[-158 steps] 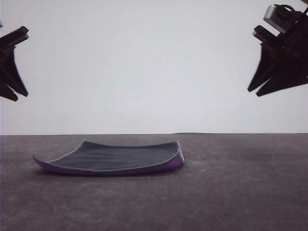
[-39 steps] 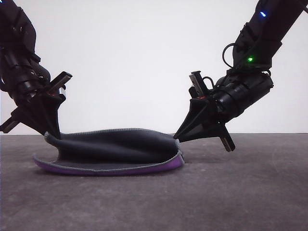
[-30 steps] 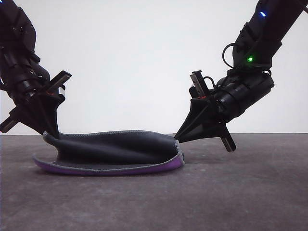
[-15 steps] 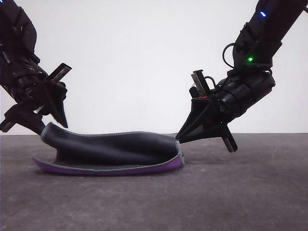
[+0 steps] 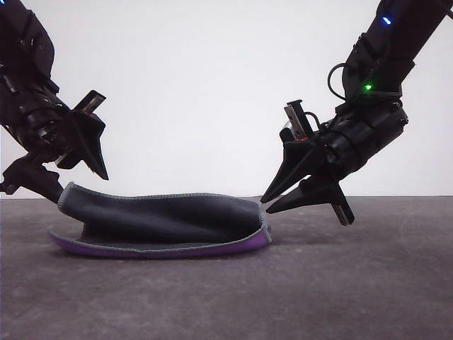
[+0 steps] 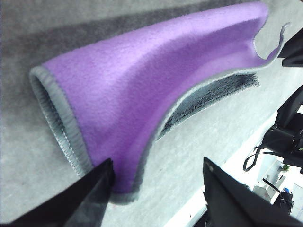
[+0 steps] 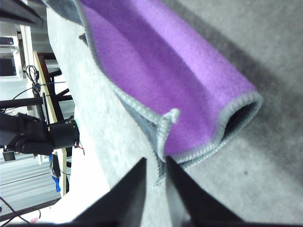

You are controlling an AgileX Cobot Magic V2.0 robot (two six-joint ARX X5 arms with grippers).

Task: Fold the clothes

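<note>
While half folded on the grey counter (image 5: 354, 283), cloth (image 5: 163, 216) lies released: left fingers (image 5: 67, 180) spread wide beside its rolled edge, right fingers (image 5: 272, 202) parted by its corner.

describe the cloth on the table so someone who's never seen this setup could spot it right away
On the dark grey table, low between the left gripper and the right gripper, lies the cloth, folded over itself. It is soft and thick, dark grey on one face, bright purple on the other, with a grey stitched edge.
</note>
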